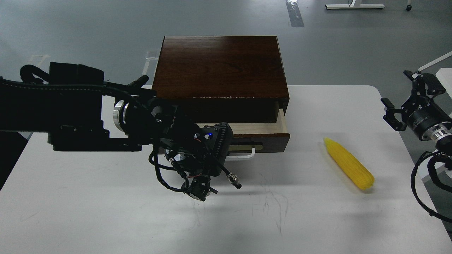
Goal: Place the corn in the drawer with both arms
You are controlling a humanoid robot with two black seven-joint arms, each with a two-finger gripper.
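Note:
The corn (349,168) lies on the white table (106,211) at the right, its pointed end toward the drawer (263,141). The drawer is pulled partly out of the dark brown box (219,65), and a strip of its pale interior shows. My left gripper (213,162) is pressed against the left part of the drawer front and covers the left end of the white handle (247,155). Its fingers are dark and cannot be told apart. My right gripper (406,98) is open and empty at the table's right edge, apart from the corn.
Black cables and a metal connector (235,180) hang below the left gripper over the table. The right arm's cables (423,183) loop past the table's right edge. Grey floor lies beyond the box.

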